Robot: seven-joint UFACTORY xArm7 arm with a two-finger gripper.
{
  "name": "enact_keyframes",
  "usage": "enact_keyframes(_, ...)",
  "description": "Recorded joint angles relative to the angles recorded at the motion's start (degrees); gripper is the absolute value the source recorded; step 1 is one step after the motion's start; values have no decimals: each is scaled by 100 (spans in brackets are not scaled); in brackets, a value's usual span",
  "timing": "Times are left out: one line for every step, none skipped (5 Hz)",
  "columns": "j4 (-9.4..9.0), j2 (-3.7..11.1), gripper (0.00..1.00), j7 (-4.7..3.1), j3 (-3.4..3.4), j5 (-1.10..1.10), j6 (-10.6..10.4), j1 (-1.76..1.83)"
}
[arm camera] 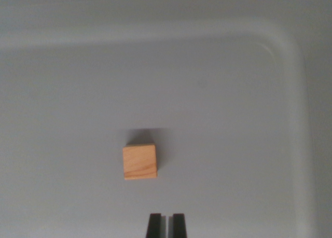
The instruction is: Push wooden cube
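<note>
At the bottom center of the frame, the hand pokes in from the lower edge: two dark fingertips side by side, pressed nearly together with only a thin pale slit between them. Nothing sits in that slit. Only the tips show; the rest of the hand is cut off by the frame edge.

Wooden cube sits a bit left of center, in the lower middle of the frame, above the fingertips and slightly to the wrist view's left of them. Clear gap of bare surface between cube and hand, not touching. Cube rests flat, light orange-tan top face with visible grain lines, edges roughly square to the frame. A narrow darker side face shows along its right edge. Soft shadow falls just above it, toward the upper frame.

Cube sits on a white tray, plain and glossy-looking. The tray's raised rim runs across the upper part of the frame, curves round at the upper right and goes down the right side. Cube is well apart from that rim, on the flat floor of the tray. Beyond the rim, upper and right edges of the frame are pale grey-white; surface there too blurred to tell apart.
</note>
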Motion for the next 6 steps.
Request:
enact_keyframes(-175,25,0,-8,5,6,-188,4)
enact_keyframes(-175,25,0,-8,5,6,-188,4)
enact_keyframes(-370,52,0,-18,11,14,-396,8)
enact_keyframes(-370,52,0,-18,11,14,-396,8)
enact_keyframes(-580,82,0,-27,18,21,-620,12)
enact_keyframes(-580,82,0,-27,18,21,-620,12)
